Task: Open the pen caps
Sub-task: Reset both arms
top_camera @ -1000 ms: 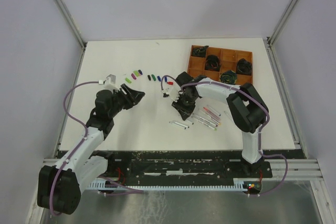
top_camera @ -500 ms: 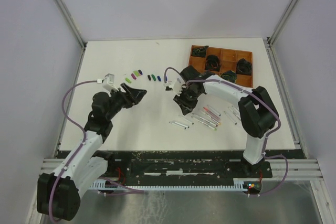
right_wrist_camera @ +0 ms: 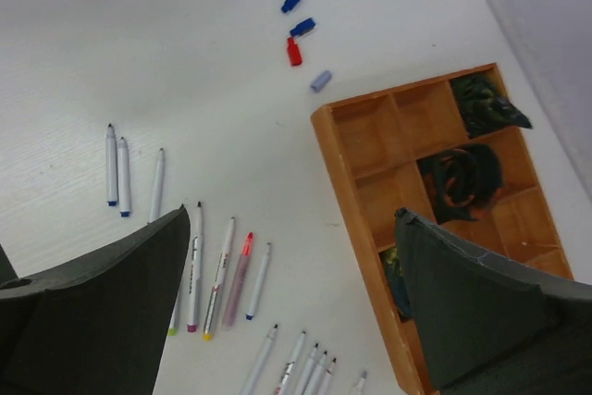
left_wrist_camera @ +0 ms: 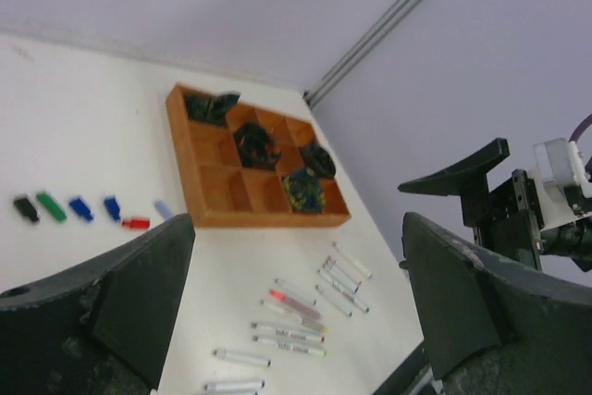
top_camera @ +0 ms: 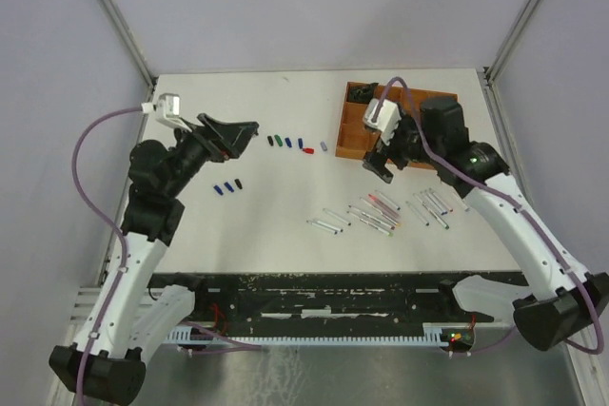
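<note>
Both grippers hang open and empty above the table. My left gripper (top_camera: 236, 138) is raised at the left and my right gripper (top_camera: 379, 166) is beside the tray. Pen caps (top_camera: 290, 144) in green, black, blue, red and pale grey lie in a row mid-table, with more blue and black ones (top_camera: 228, 186) nearer the left arm. The left wrist view shows the same row of caps (left_wrist_camera: 80, 208) far below my left gripper (left_wrist_camera: 298, 275). Several uncapped pens (top_camera: 381, 213) lie in loose groups on the right. Below my right gripper (right_wrist_camera: 291, 256) I see the pens (right_wrist_camera: 222, 270) and caps (right_wrist_camera: 294, 25).
A brown compartment tray (top_camera: 344, 130) at the back right holds dark crumpled items (top_camera: 442, 121) in some cells. Its front wall (left_wrist_camera: 268, 219) and left wall (right_wrist_camera: 356, 228) show in the wrist views. Metal frame posts and pale walls close in the table on the sides and back.
Both arms have lifted off the table and drawn apart, the left toward the back left and the right toward the tray. Both grippers have opened wide.
</note>
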Motion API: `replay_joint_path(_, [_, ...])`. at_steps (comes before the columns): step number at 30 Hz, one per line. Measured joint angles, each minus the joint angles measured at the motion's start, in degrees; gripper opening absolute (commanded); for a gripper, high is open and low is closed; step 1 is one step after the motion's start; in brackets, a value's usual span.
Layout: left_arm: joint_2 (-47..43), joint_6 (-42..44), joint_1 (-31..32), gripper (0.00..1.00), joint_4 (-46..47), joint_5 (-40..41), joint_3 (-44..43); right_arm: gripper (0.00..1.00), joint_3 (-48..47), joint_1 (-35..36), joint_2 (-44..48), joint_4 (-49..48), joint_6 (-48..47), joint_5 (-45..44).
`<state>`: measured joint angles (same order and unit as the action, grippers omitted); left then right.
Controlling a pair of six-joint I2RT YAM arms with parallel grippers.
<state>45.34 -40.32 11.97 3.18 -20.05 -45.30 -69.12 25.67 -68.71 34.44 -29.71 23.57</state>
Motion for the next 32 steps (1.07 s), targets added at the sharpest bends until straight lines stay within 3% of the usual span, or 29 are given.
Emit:
replay_joint_path(8, [2.67, 6.86, 0.0, 0.99, -12.52, 0.68, -24.72, 0.99, -19.41, -2.43, 1.25, 4.63, 8.26, -10.75])
replay_joint_path(14, [4.07, 10.62, 0.0, 0.99, -19.5, 1.68, -36.09, 0.99, -31.45, -2.47, 2.49, 8.9, 12.35, -12.87])
replay_joint_path(23, [2.82, 12.55, 0.0, 0.99, -23.37, 1.95, -39.19, 0.99, -33.57, -2.47, 6.45, 10.69, 19.74, -18.34])
replay_joint_path(32, [3.08, 12.79, 0.0, 0.99, -24.37, 1.75, -39.19, 0.99, -33.48, -2.47, 6.21, 11.15, 21.31, -21.2])
